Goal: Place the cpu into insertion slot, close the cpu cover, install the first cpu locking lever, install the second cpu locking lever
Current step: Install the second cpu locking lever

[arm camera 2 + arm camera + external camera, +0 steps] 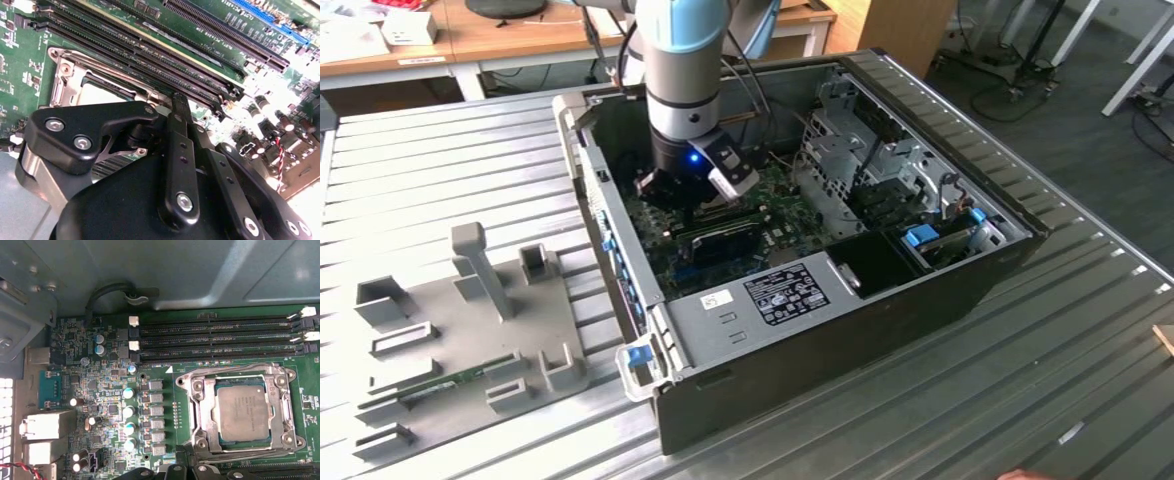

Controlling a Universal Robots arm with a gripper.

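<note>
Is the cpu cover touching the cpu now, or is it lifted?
Touching, as far as it shows. In the first wrist view the cpu cover lies flat around the cpu, which sits in the insertion slot; no gap shows between them.

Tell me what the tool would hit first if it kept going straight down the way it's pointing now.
Most likely the cpu cover lying over the cpu on the green board. In the second wrist view, the tool points down at the cover's edge beside the long memory slots. Depth there is unclear.
</note>
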